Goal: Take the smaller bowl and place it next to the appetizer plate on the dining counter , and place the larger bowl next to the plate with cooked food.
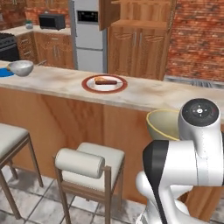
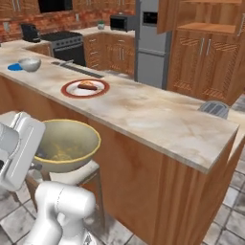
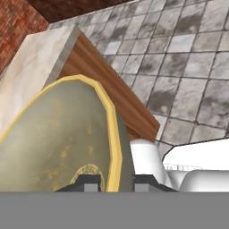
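Now | tool (image 3: 115, 182) clamped on the yellowish rim of the wide olive-tan bowl (image 2: 64, 143), apparently one fingertip either side | bowl held off the beige marbled desk (image 2: 158, 119), before its wood front | white red-rimmed sausage plate (image 1: 104, 83) on desk

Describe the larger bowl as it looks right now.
The larger bowl is wide, olive-tan, with a yellowish rim and a mottled yellow-speckled inside. It looks glazed, like ceramic. It is off the counter, held in the air below the counter's edge in front of the wood front, roughly upright. The gripper is shut on its rim, one of the fingers inside and the other outside. It appears empty.
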